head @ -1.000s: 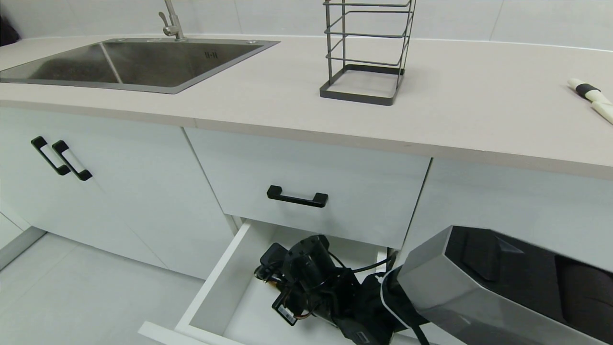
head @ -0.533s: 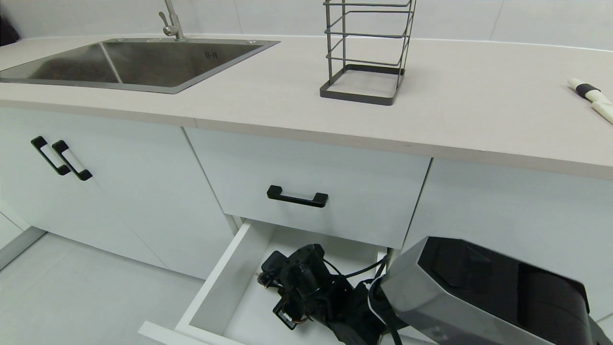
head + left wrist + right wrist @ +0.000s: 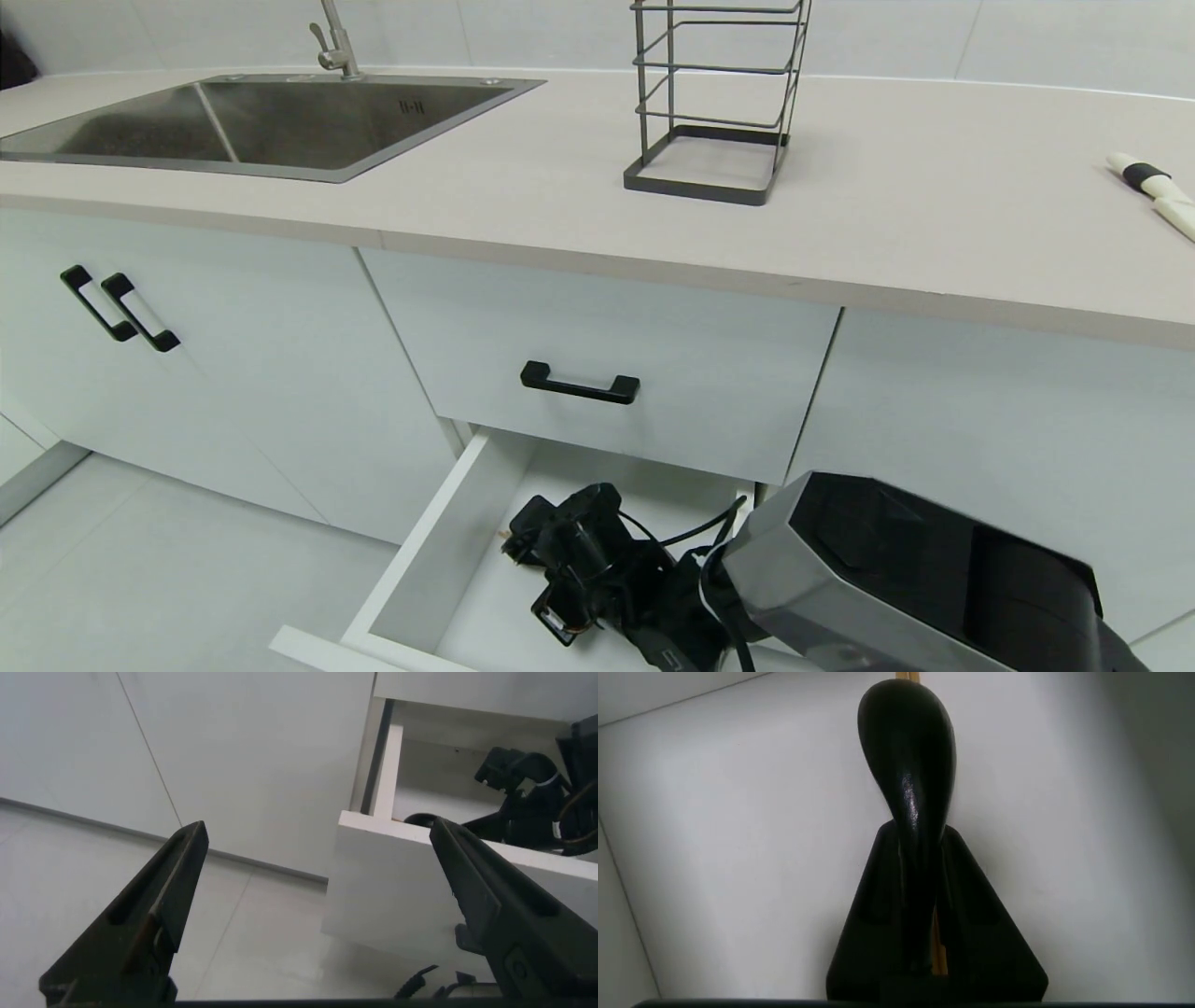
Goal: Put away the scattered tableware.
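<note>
Spoon (image 3: pixel 908 775) clamped in right gripper (image 3: pixel 917 849) jaws over open drawer (image 3: pixel 448 555) floor; left gripper (image 3: pixel 318 829) jaws apart near drawer front.

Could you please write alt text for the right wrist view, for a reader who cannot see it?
The right gripper is shut on a black spoon, whose rounded bowl points away from the camera. Behind it lies the plain white inside of the drawer.
</note>
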Robot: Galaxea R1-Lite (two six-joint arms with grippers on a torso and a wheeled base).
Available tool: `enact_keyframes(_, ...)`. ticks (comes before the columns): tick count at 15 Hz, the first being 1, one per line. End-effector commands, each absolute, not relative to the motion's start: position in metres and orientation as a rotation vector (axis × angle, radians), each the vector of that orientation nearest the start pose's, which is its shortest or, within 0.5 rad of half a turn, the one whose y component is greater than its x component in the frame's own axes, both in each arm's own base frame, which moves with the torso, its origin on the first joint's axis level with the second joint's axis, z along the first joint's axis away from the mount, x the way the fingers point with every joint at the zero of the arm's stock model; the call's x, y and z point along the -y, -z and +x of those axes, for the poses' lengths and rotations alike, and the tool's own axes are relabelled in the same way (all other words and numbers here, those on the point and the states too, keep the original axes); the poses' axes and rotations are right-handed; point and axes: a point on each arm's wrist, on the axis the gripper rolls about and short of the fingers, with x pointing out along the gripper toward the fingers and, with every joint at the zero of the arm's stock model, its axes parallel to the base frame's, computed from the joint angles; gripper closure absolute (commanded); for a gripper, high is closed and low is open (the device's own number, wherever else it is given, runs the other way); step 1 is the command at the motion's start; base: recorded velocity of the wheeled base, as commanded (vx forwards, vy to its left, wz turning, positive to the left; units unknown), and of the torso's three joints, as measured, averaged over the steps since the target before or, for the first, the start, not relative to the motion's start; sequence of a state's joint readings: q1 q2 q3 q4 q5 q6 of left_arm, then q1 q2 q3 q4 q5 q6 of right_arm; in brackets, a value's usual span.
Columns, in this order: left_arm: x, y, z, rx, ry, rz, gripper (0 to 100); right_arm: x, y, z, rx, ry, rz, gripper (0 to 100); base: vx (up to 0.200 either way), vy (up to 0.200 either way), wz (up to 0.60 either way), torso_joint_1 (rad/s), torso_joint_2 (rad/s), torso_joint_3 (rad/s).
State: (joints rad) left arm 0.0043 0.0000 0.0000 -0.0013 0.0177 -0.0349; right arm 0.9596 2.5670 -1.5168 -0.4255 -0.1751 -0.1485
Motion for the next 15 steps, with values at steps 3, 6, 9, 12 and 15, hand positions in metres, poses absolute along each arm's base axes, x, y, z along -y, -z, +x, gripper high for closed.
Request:
enact_keyframes(3, 0.0, -0.076, -0.023, 0.003, -0.023, -0.035, 0, -0.398, 0.019, 0.283, -0.497, -0.801, -0.488, 100, 0.0, 0.0, 0.0, 0.0, 0.0, 0.0)
enact_keyframes(6, 0.0, -0.076, -0.023, 0.002, -0.023, -0.035, 0, -0.4, 0.019, 0.285, -0.489, -0.803, -0.484, 100, 0.0, 0.0, 0.0, 0.0, 0.0, 0.0)
enact_keyframes(9, 0.0, -0.076, -0.023, 0.002, -0.023, -0.035, 0, -0.399, 0.028, 0.284, -0.517, -0.802, -0.501, 100, 0.0, 0.0, 0.0, 0.0, 0.0, 0.0)
enact_keyframes(12, 0.0, -0.076, -0.023, 0.002, -0.023, -0.035, 0, -0.399, 0.032, 0.284, -0.528, -0.802, -0.508, 100, 0.0, 0.0, 0.0, 0.0, 0.0, 0.0)
enact_keyframes(15, 0.0, -0.076, -0.023, 0.002, -0.023, -0.035, 0, -0.4, 0.032, 0.286, -0.524, -0.804, -0.504, 100, 0.0, 0.0, 0.0, 0.0, 0.0, 0.0)
